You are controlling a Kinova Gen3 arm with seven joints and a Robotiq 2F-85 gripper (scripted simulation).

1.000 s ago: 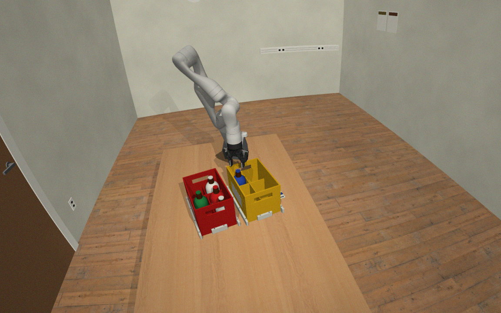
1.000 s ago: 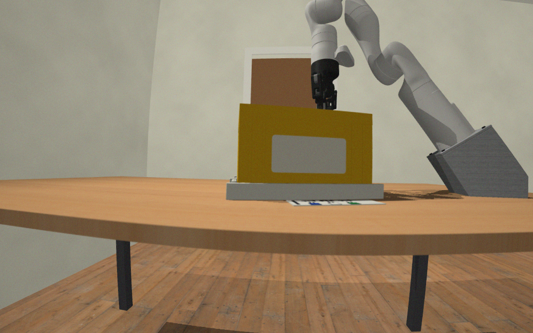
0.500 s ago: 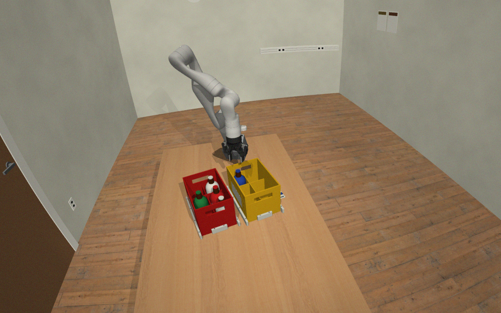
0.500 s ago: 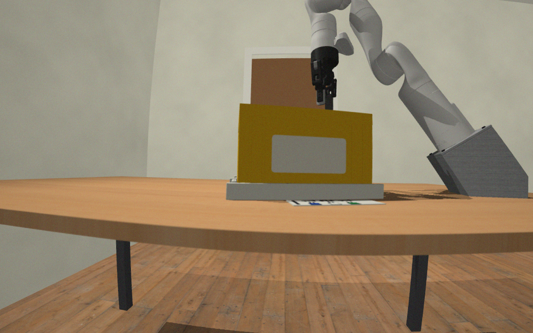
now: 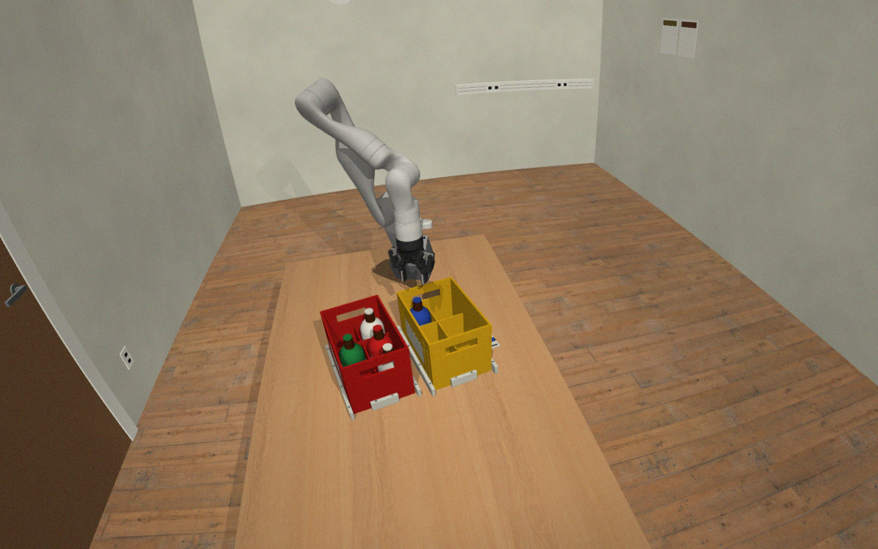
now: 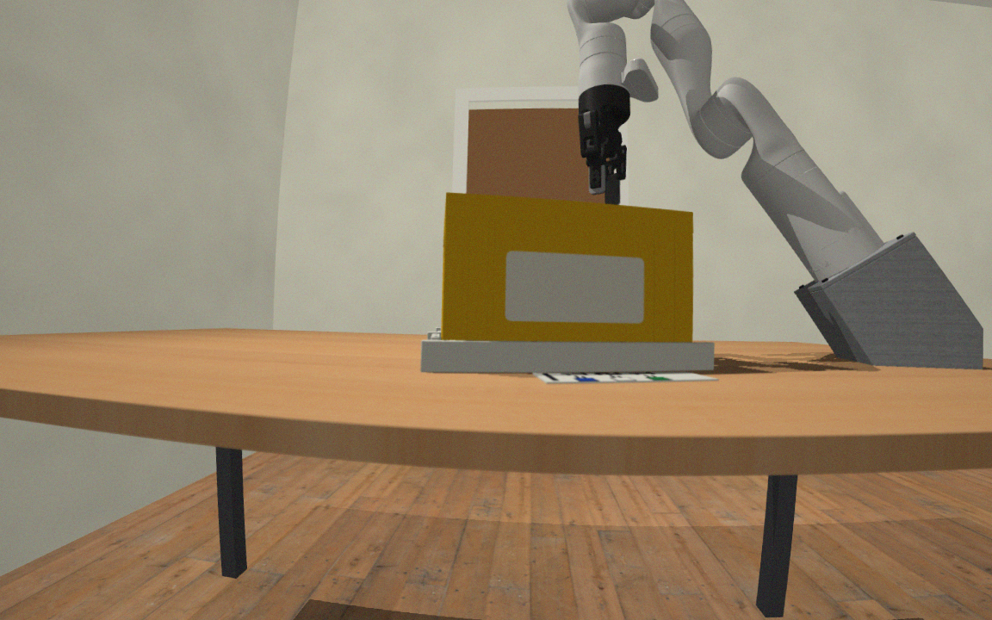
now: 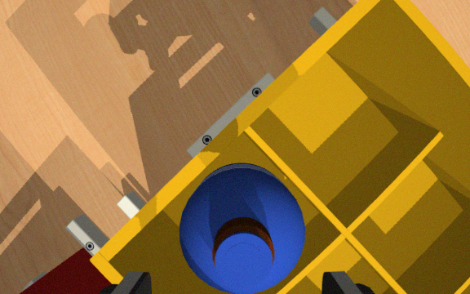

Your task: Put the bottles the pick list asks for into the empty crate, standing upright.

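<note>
Clock calls as seen in top view, 12 = far side. Gripper (image 5: 413, 280) (image 6: 605, 196) (image 7: 236, 282) is part-open, nothing in the jaws, up above the yellow crate (image 5: 461, 365) (image 6: 569, 228) (image 7: 170, 188) rim level. Blue bottle (image 5: 419, 313) (image 7: 241, 196) stands upright in that crate's 10 o'clock compartment; other visible compartments hold no bottles. Red crate (image 5: 380, 385) (image 7: 68, 273) sits at 9 o'clock of yellow, holding white bottle (image 5: 371, 327) at 12, red bottle (image 5: 379, 343) at 3, second white bottle (image 5: 386, 349) at 4, green bottle (image 5: 351, 352) at 9. Pick list (image 5: 495, 341) (image 6: 630, 377) lies just beside yellow at 3 to 4; blue and green marks show, counts unreadable. Both crates look level.
</note>
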